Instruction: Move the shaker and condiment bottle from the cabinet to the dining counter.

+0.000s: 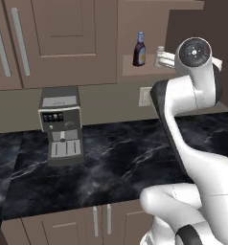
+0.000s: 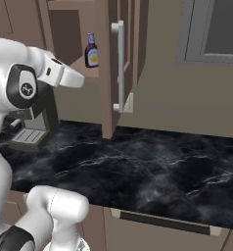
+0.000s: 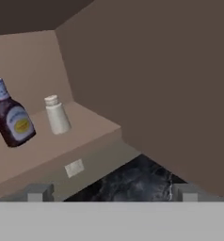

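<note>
The open cabinet (image 1: 135, 72) holds the condiment bottle (image 1: 139, 49) on its bottom shelf (image 3: 85, 134): dark sauce, pale label, blue-grey cap. The small white shaker (image 3: 56, 115) stands just right of the bottle (image 3: 10, 120), a short gap between them. My gripper (image 3: 113, 193) is open and empty, held in front of the shelf and a little above its surface, apart from both things. In the left base view the gripper (image 1: 160, 60) partly covers the shaker (image 1: 160, 50). The bottle (image 2: 91, 51) also shows beyond the swung-open door (image 2: 108, 73). The dining counter is out of view.
A grey coffee machine (image 1: 61, 124) stands on the black marble worktop (image 1: 125, 162) to the left of the cabinet. A wall outlet (image 3: 74, 167) sits under the shelf. The open door carries a long silver handle (image 2: 119, 63). Closed cabinet doors (image 1: 63, 38) lie further left.
</note>
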